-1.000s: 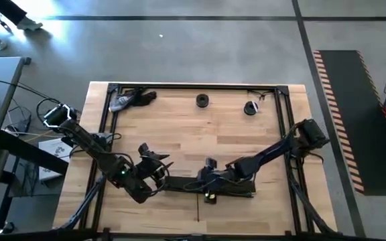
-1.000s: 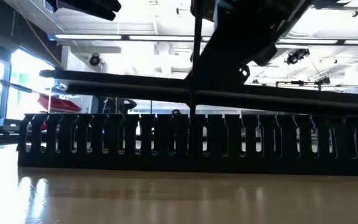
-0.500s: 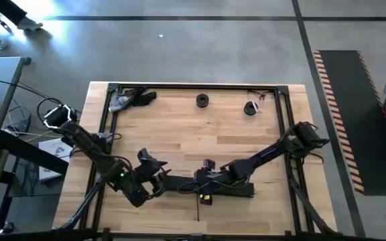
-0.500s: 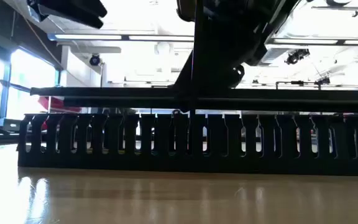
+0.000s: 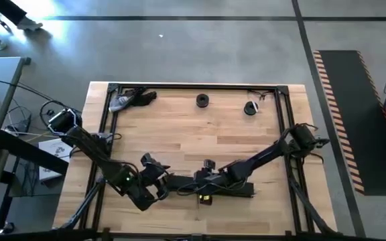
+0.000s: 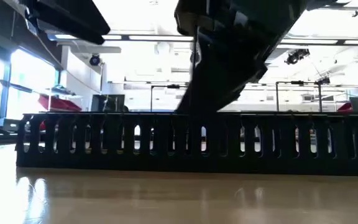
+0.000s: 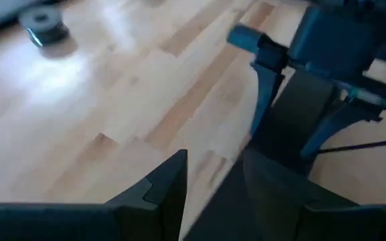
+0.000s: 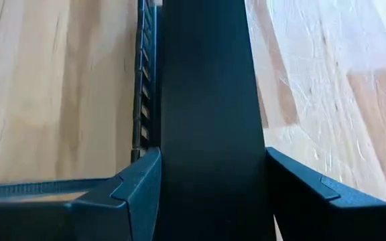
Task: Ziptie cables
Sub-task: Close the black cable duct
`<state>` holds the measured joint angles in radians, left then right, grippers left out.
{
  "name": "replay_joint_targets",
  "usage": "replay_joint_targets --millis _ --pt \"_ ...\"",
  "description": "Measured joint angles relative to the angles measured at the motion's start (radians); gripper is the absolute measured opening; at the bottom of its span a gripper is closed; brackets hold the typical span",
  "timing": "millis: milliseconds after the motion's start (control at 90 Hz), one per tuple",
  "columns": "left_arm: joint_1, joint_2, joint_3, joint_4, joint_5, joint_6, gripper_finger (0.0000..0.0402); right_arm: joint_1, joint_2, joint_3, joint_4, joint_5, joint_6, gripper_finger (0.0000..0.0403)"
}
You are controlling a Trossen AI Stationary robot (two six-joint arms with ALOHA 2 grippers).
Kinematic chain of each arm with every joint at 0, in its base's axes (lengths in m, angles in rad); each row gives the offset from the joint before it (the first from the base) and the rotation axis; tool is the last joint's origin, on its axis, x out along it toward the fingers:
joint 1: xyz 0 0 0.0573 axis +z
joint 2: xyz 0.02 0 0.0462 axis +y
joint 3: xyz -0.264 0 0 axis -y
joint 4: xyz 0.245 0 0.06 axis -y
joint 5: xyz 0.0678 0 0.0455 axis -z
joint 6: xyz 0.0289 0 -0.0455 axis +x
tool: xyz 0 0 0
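A long black slotted channel (image 5: 210,189) lies near the table's front edge and fills the low view (image 6: 191,143). A flat black cover strip (image 8: 203,100) lies along its top. My right gripper (image 5: 205,182) is shut on the strip near its middle. My left gripper (image 5: 156,183) is open above the strip's left end. A thin dark line (image 5: 198,211) lies on the wood in front of the channel. The cables are out of view. My left gripper has its two fingers open above the strip's left end (image 7: 210,217), coming low from the table's left and pointing along the strip. The strip lies on the channel. My right gripper pinches the strip's two long edges (image 8: 206,161) between its fingers (image 8: 139,181), slanting down from the right. The strip runs on past the fingertips, flat on the channel's top.
Two small round black things (image 5: 202,100) (image 5: 250,108) stand near the far edge. A grey and black heap (image 5: 129,99) lies in the far left corner. Black frame rails (image 5: 193,86) run round the tabletop. Bare wood lies between the channel and the far edge.
Both grippers have gone down and a little toward the near edge, the right one with the cover strip. The strip hung above the channel with its left end higher. It levelled out and now lies on the channel's top.
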<state>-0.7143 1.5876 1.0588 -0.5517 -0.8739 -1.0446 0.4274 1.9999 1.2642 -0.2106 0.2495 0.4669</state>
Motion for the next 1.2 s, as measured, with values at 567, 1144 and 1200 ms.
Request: replay_joint_targets --millis 567,1144,1200 --pt "-0.079 0.035 0.0 0.005 0.093 0.119 0.0132 -0.01 -0.073 -0.003 -0.046 -0.078 0.014 0.0204" --pt "-0.191 0.188 -0.158 0.087 0.0 0.029 0.0294 0.032 -0.187 -0.003 -0.231 -0.037 0.079 0.0204" --pt "-0.177 0.202 -0.172 0.121 0.0 0.04 0.0302 0.032 -0.188 -0.003 -0.229 -0.038 0.085 0.0204"
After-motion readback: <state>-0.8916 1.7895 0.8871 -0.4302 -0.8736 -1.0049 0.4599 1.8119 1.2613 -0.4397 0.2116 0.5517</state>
